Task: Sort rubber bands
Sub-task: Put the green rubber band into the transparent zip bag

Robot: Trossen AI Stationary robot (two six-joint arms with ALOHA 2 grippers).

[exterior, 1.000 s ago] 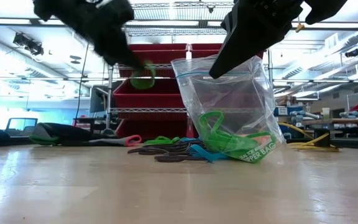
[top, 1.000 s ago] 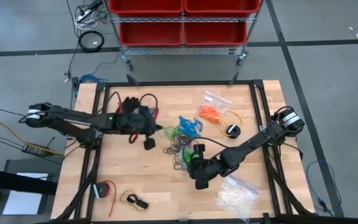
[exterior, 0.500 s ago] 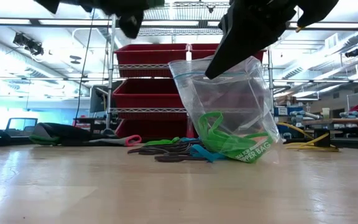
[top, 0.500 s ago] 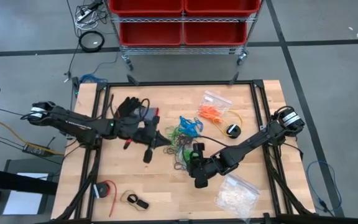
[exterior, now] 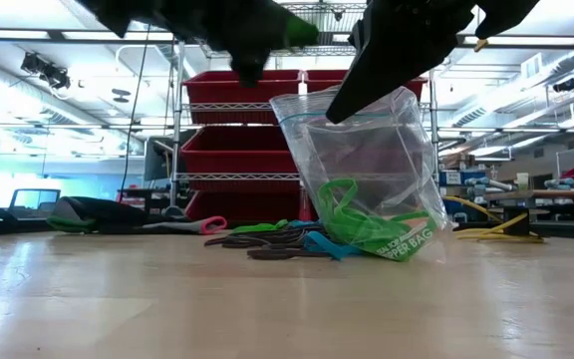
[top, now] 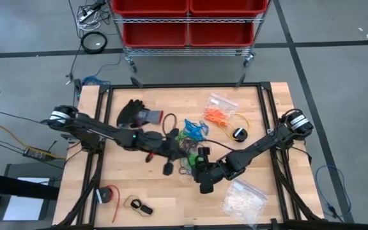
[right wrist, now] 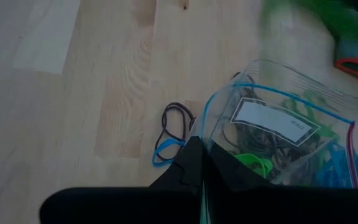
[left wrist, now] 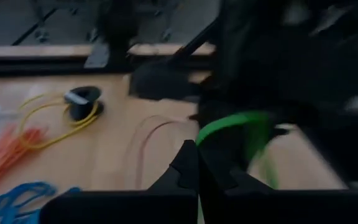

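A green rubber band [left wrist: 241, 127] at the left hand [left wrist: 197, 177] is smeared by blur, its shape unclear.

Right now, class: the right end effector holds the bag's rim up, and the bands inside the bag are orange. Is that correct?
Not quite. The right end effector does hold the bag by its rim, but the bands inside are green, as the low view shows.

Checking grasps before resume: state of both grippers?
Left gripper: shut on a green rubber band.
Right gripper: shut on the clear bag rim.
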